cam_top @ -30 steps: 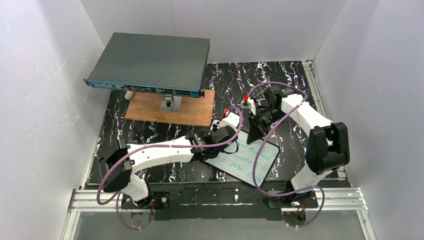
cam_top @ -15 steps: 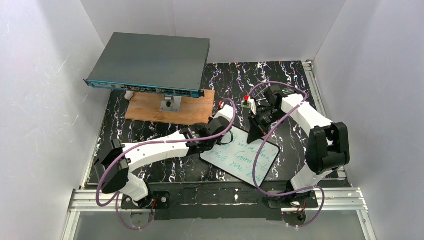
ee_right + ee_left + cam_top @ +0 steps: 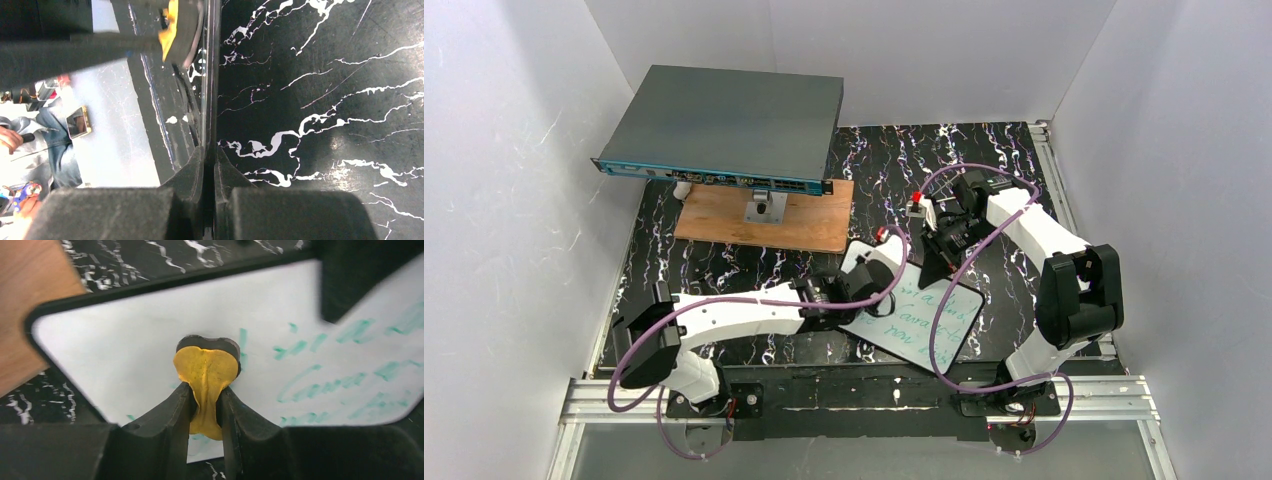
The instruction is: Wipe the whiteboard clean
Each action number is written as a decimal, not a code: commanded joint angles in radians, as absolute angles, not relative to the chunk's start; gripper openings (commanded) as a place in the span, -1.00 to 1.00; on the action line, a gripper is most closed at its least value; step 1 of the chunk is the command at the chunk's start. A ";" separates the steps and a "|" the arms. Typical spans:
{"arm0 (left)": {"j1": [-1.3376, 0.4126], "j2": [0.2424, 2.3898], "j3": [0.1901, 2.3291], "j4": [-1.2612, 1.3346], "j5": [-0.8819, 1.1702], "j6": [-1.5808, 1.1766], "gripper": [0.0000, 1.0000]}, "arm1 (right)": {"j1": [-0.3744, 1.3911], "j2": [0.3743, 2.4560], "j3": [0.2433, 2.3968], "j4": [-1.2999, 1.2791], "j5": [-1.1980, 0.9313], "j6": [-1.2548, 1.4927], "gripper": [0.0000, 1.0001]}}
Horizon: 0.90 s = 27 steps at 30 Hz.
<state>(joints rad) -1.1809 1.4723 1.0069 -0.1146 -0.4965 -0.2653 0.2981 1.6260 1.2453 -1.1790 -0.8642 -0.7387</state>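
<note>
The whiteboard (image 3: 929,322) lies slanted on the black marbled tabletop between the arms, with green handwriting (image 3: 320,385) on its right part. My left gripper (image 3: 865,284) is over the board's left end, shut on a yellow eraser pad (image 3: 206,367) whose dark face presses on the white surface (image 3: 125,335). The area around the pad still has green marks. My right gripper (image 3: 931,262) is at the board's far edge, shut on its thin rim (image 3: 212,75). The eraser (image 3: 172,25) also shows at the top of the right wrist view.
A large grey flat box (image 3: 724,125) with a blue front edge stands at the back left on a mount over a brown wooden plank (image 3: 764,222). White walls close in the marbled tabletop (image 3: 984,150) on three sides. Purple cables loop off both arms.
The left gripper swept the eraser toward the board's far-left corner, then came back toward the near side. The right arm and the board have stayed put.
</note>
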 commanded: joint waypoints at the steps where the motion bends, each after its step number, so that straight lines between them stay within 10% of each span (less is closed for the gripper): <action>1: -1.228 1.465 0.999 -0.076 -0.493 -0.284 -1.00 | 0.310 1.619 1.247 -1.152 -0.914 -0.807 -0.97; 27: -1.224 1.461 1.003 -0.086 -0.566 -0.242 -1.00 | 0.310 1.613 1.247 -1.154 -0.916 -0.807 -0.97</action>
